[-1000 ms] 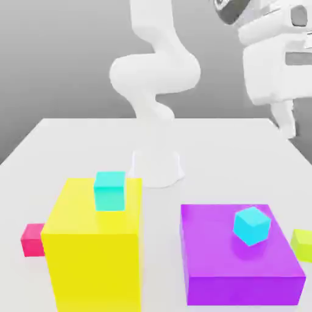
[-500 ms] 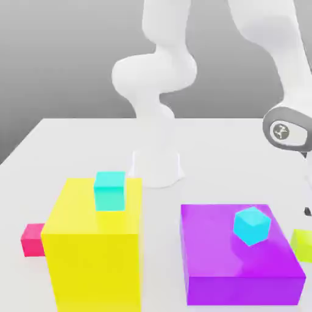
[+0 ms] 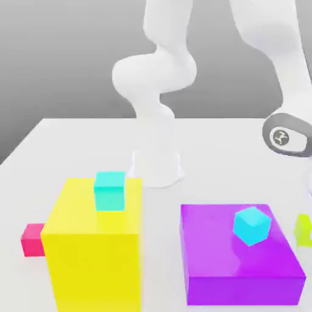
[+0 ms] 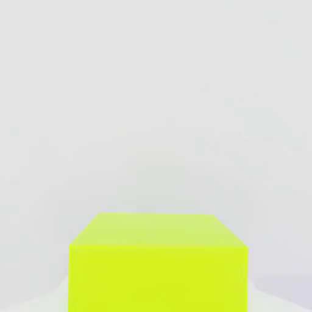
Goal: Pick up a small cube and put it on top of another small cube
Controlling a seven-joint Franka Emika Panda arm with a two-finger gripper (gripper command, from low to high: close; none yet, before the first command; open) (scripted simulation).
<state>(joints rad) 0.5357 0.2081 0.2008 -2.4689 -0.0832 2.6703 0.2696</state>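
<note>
1. The gripper [image 4: 157,298] is closed on the small lime cube [image 4: 157,277], with the pale fingers [image 4: 46,303] on opposite sides of it.
2. In the exterior view, the lime cube is at the right edge, just beside the purple block and apart from it. The picture border cuts off part of it. Whether its underside touches the table cannot be told.
3. The robot arm [image 3: 268,36] reaches down along the exterior view's right. Its grey-rimmed hand housing [image 3: 289,135] is above the lime cube and partly cut off by the frame.
4. The low, wide purple block [image 3: 234,244] lies flat on the table [image 3: 164,210]. A small cyan cube [image 3: 251,225] rests on its top, toward the exterior view's right, turned with an edge facing the camera.
5. The tall yellow block [image 3: 94,268] stands on the table toward the exterior view's left, well apart from the purple block. A small turquoise cube [image 3: 110,192] sits on its top, squared to the view.
6. A small pink-red cube [image 3: 33,241] rests on the table beside the yellow block, which hides part of it.
7. The white arm base [image 3: 156,167] stands on the table behind both blocks.
</note>
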